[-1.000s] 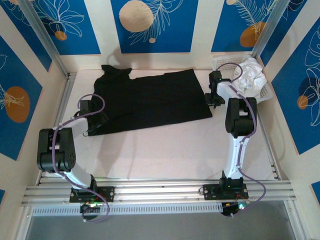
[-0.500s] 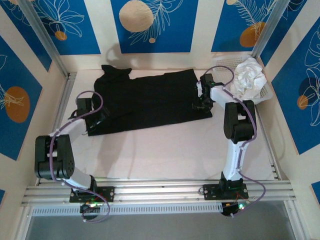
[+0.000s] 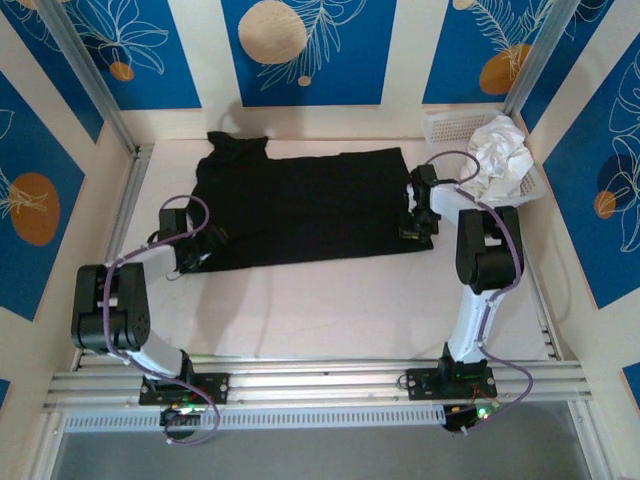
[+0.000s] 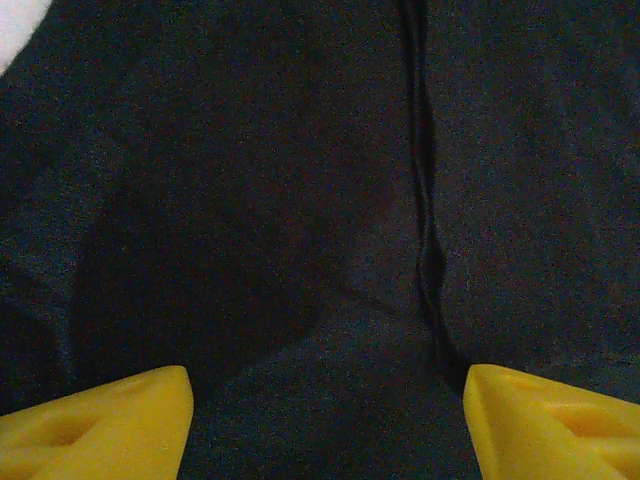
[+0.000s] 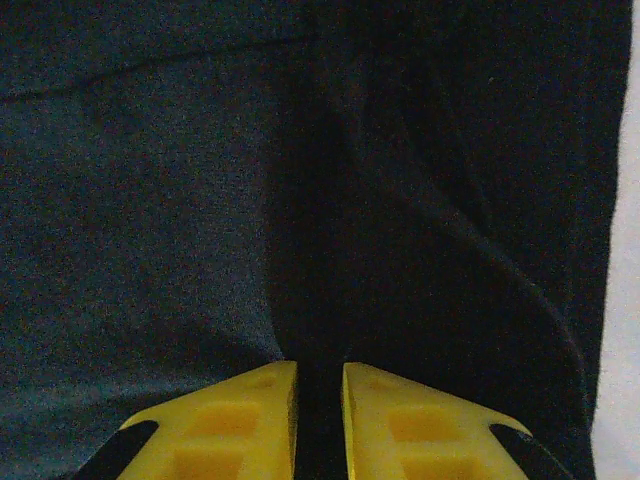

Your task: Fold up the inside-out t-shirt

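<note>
Blue leaf-patterned panels wall in a pale worktop point(image 3: 330, 300), and most of its far half is covered by the inside-out t-shirt point(image 3: 300, 205), spread flat and black. Its long axis runs left to right across the worktop. The straight edge at the right looks like the hem, and the lumpier left end, with a flap sticking out at the far corner, looks like the sleeve and neck end, so the shirt seems to point leftward.

Both arms reach to the near long edge, one at each end, which suits lifting that edge together and carrying it over for a lengthwise fold. The right hand point(image 3: 410, 232) sits on the near hem corner. Its wrist view shows yellow fingers drawn almost together on a dark ridge of the cloth, but it appears only to rest on the t-shirt. The left hand point(image 3: 200, 250) sits at the near left corner, its fingers spread wide with cloth lying loose between them and nothing gripped.

At the far right corner a white basket point(image 3: 445, 120) holds a crumpled white cloth point(image 3: 500, 150), apart from the fold
</note>
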